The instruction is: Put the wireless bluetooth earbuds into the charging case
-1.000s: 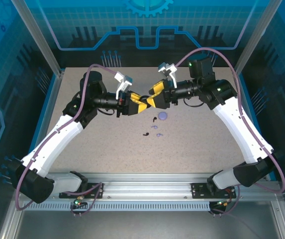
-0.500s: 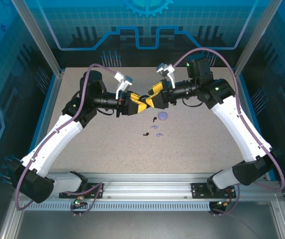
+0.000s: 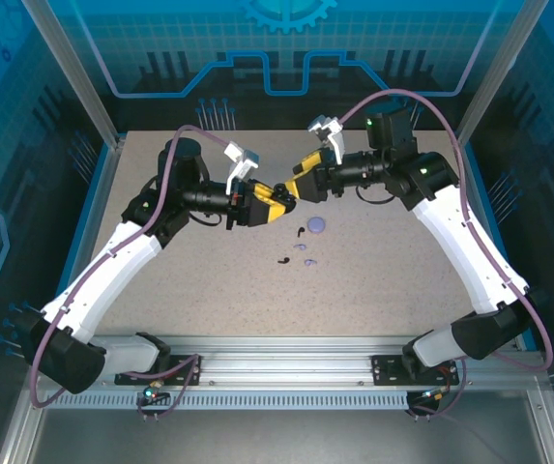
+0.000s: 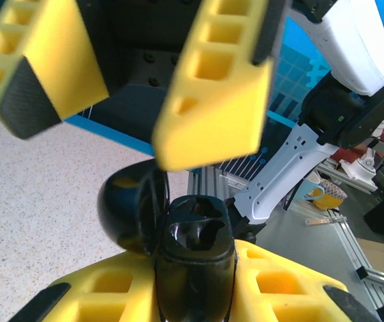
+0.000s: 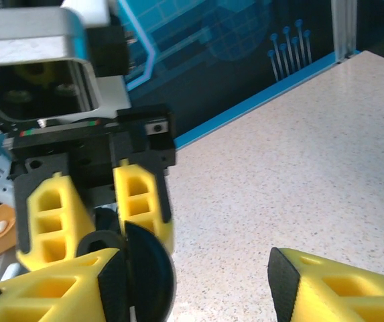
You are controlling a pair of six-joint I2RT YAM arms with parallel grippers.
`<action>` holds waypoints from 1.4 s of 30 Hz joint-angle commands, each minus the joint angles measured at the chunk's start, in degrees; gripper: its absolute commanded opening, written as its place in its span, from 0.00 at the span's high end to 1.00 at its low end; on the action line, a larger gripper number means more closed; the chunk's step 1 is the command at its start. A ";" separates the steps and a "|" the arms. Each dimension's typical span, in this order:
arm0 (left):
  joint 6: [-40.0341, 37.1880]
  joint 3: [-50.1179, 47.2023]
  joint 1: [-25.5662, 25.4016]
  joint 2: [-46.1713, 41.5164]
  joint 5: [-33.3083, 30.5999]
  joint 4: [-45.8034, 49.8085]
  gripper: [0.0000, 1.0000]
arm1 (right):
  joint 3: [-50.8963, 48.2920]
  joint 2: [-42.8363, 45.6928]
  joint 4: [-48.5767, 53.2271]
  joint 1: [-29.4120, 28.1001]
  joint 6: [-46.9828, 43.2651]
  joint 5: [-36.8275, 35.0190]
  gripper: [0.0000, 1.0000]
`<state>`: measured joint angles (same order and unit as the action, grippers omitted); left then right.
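As we drew our right gripper (image 3: 301,184) back from the black charging case (image 4: 195,249) — jaws apart, empty — our left gripper (image 3: 273,201) stayed clamped on it, lid (image 4: 126,209) open; the earbuds (image 3: 283,260) lay on the table (image 3: 209,280) nearward of the case, so picking one looked next.

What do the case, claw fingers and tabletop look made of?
Case: glossy black, probably hard plastic; sharp highlights on lid and cavity.
Claw fingers: matte yellow with hollow cells, likely moulded or printed plastic; the dark grainy tip pads look rubbery.
Tabletop: pale, speckled, matte; stone-look laminate or composite, can't tell which.
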<state>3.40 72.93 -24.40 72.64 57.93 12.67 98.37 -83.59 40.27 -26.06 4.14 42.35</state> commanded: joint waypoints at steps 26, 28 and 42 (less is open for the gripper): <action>-10.91 -7.18 -0.41 2.46 -8.86 -9.22 0.78 | -27.10 6.36 -6.17 5.59 4.30 -26.81 0.36; -12.63 -7.42 -0.44 3.50 -7.82 -9.03 0.79 | -27.53 4.86 -5.21 5.62 4.29 -26.16 0.36; -6.85 -16.45 5.27 5.13 -7.13 -21.07 0.79 | -31.64 -4.87 -5.74 2.37 5.60 -26.17 0.38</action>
<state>-5.39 57.87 -20.45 77.80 48.47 -3.77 67.35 -86.89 35.81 -22.50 8.64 16.84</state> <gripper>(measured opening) 0.227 0.624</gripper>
